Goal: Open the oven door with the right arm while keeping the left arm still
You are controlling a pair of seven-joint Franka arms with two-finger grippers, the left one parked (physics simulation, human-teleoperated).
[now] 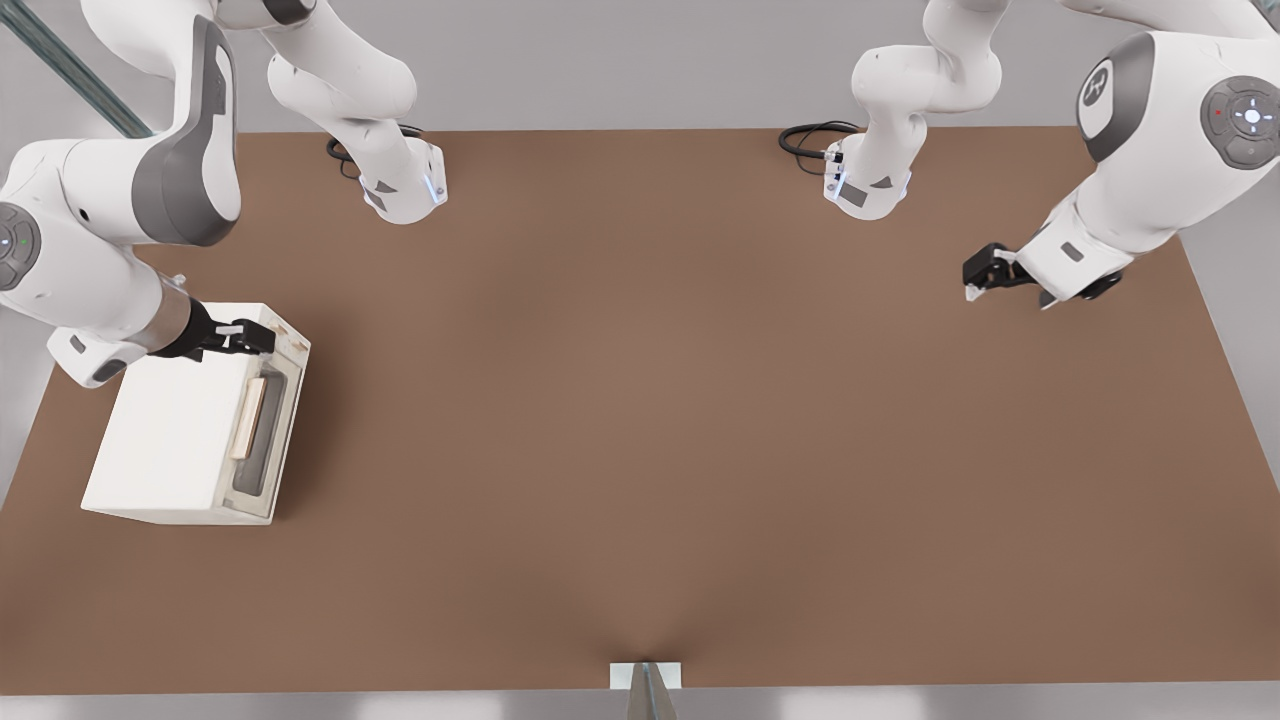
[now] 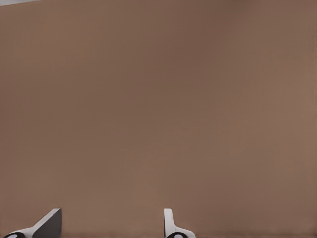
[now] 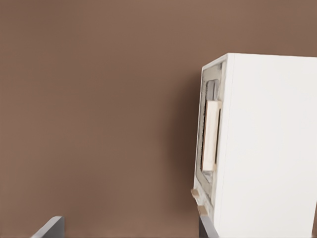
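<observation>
Front view: hovering over the oven's (image 1: 175,430) far top corner, claw (image 1: 243,337) sitting at the front view's left with fingers spread, gripping nothing. Lying shut just beneath and past the fingertips, door (image 1: 268,440) facing the front view's right, its handle (image 1: 250,416) a little nearer the camera than the claw. Resting on the brown table (image 1: 700,420).

Right wrist view: showing door (image 3: 210,134) and handle (image 3: 212,134) ahead of the fingers (image 3: 48,228).

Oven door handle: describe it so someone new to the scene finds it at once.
On the brown table, find the white oven near the front view's left edge, with the right arm's claw above its far corner. The door faces the front view's right. The handle is its pale wooden bar, beside the grey window.
</observation>
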